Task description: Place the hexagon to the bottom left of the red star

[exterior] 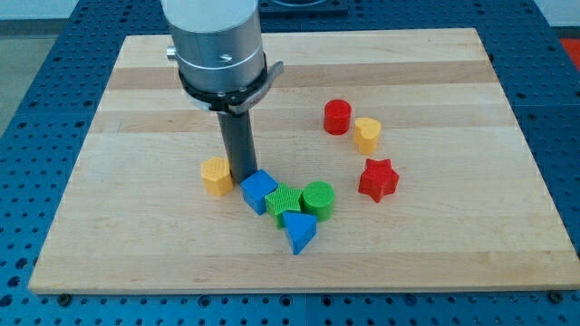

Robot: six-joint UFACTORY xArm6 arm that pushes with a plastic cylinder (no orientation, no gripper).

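The yellow hexagon lies on the wooden board left of centre. The red star lies well to its right, at about the same height in the view. My tip stands just right of the yellow hexagon, touching or nearly touching it, and just above the blue cube. The arm's grey housing hangs over the top of the view.
A cluster sits right of the tip: a green block, a green cylinder and a blue triangle. A red cylinder and a yellow heart-like block lie above the red star. The board's bottom edge is near the view's bottom.
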